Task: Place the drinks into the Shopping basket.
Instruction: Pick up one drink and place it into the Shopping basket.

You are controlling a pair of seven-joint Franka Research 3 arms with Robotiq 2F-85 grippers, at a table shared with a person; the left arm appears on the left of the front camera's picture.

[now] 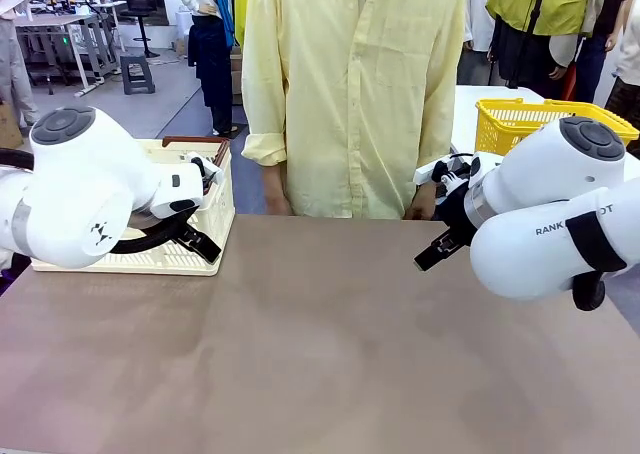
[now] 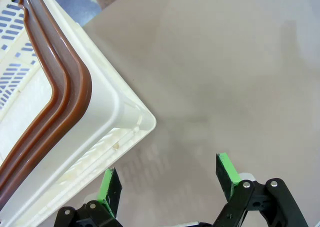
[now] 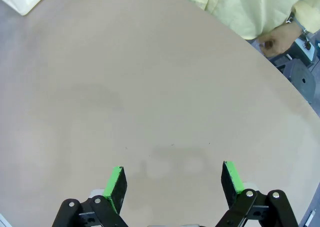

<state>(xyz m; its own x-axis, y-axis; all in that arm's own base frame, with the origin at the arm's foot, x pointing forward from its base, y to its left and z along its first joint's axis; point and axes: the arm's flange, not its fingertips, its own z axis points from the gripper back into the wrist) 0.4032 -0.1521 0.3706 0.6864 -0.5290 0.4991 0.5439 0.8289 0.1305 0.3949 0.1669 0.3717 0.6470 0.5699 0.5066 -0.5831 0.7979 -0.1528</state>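
Left wrist view: the left gripper (image 2: 167, 179) stands with its jaws spread wide and nothing between them, only bare table (image 2: 225, 77). The Shopping basket (image 2: 112, 112) takes up the upper left of this view, cream-white with a brown-red rim. Its nearest corner points toward the gap between the fingers. One green pad (image 2: 107, 184) sits just beside the basket's outer wall below that corner; whether it touches the wall I cannot tell. The other pad is farther from the basket, over the open tabletop.

In the front view, the basket stands on the table near its far edge, on the robot's left. The left arm reaches across in front of it, hiding much of its near side, and the gripper hangs just in front of its right-hand wall.

The right gripper (image 3: 172, 179) is well apart from the basket, over toward the other side of the table. Its jaws are also fully parted and hold nothing. In the right wrist view, a small corner of the basket shows at the top left, far beyond the fingers, with plain tabletop between.

A person (image 1: 350, 84) in a pale yellow shirt stands at the far edge, to the right of the basket, with one hand (image 3: 274, 39) at the table's rim. A yellow mesh basket (image 1: 510, 124) sits farther right, on another surface.
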